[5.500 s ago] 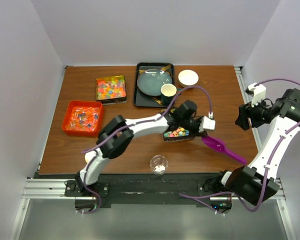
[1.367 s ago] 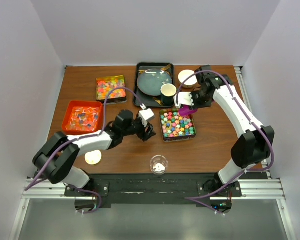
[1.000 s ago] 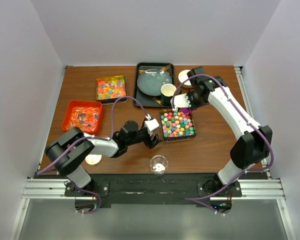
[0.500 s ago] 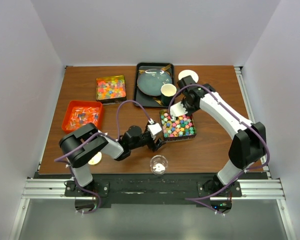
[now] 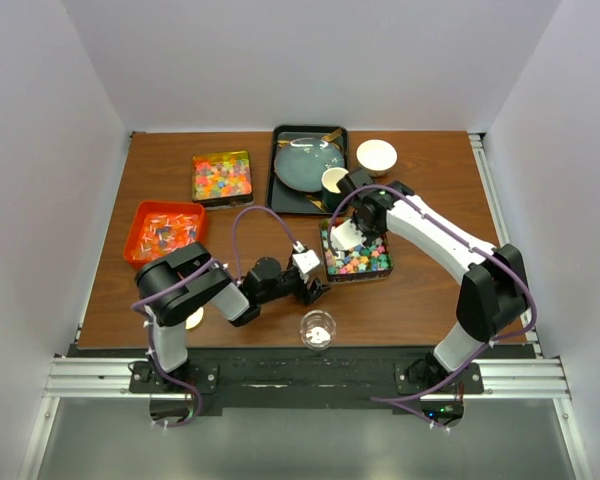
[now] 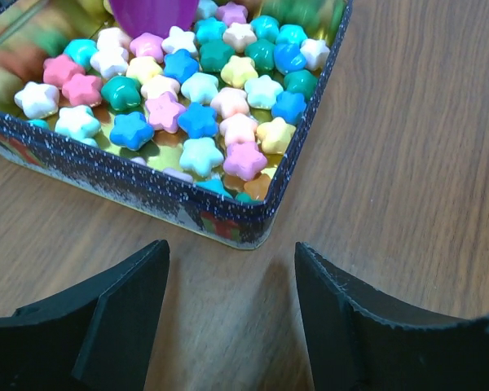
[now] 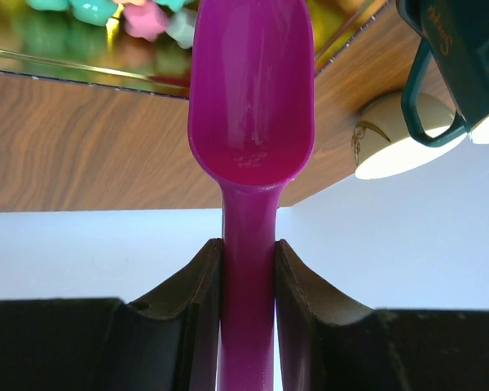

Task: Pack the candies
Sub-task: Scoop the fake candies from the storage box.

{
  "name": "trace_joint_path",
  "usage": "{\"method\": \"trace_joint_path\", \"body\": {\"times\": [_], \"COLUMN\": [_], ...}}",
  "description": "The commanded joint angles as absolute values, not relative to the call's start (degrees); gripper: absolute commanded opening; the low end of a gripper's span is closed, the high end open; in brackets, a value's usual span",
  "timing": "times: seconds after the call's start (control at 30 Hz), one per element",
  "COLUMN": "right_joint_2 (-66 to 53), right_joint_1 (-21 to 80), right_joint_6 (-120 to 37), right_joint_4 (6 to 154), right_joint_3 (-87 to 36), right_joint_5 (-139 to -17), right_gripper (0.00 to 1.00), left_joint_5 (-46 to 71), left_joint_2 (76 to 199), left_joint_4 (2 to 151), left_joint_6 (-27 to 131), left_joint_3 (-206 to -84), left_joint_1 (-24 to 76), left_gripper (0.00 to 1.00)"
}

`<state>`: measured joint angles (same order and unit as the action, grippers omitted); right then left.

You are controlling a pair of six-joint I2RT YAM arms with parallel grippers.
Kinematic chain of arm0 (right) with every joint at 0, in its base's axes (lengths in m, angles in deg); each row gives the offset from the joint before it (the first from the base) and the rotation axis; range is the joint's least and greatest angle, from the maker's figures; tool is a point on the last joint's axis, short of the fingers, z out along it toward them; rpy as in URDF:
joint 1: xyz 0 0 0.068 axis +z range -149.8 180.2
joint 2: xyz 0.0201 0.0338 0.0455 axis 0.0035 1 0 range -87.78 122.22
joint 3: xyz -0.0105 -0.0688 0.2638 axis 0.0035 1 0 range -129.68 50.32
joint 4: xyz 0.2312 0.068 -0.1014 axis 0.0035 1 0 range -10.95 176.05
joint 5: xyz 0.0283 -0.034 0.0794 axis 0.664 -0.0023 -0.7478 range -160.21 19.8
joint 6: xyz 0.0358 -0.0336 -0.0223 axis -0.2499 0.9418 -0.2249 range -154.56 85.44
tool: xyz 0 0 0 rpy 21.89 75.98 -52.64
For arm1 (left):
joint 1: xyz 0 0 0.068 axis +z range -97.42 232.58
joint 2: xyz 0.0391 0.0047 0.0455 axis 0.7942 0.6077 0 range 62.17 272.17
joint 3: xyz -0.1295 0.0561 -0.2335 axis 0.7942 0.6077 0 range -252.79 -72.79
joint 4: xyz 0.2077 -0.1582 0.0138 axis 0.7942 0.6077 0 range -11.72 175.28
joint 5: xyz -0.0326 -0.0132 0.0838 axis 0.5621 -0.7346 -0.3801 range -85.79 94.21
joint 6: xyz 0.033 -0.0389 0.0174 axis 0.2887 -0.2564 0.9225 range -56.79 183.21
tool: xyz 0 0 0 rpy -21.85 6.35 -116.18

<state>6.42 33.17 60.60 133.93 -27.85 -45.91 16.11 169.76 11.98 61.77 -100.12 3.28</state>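
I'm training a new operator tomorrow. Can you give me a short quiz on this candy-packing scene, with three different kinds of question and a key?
1. True or false: the right hand is shut on the handle of the purple scoop.
2. Multiple choice: the left hand is
A) open and empty, just off a corner of the tin
B) shut on the scoop
C) down inside the tin
3. Short answer: what shape are the candies in the tin?

Key: 1 true; 2 A; 3 stars.
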Motion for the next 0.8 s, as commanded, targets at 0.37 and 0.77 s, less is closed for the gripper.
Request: {"method": "trace_joint_path", "body": {"times": [0.37,0.77], "right_joint_2": [5.74,7.66], "right_joint_1": [29.04,29.9], "right_joint_6": [60.36,60.02], "right_joint_4": [139.61,134.51], "right_joint_3": [-25.44,-24.64], "right_joint_5": [-51.3,-50.96], "right_gripper": [0.0,0.0], "left_joint_5": [15.64,16.34], "left_joint_2": [172.3,174.23], "left_joint_4": [-1.52,-2.32], "left_joint_6": [60.66,59.69], "left_joint_3": [-97.67,-98.98], "left_joint_1": [3.1,3.18], "left_gripper": [0.65,0.64]}}
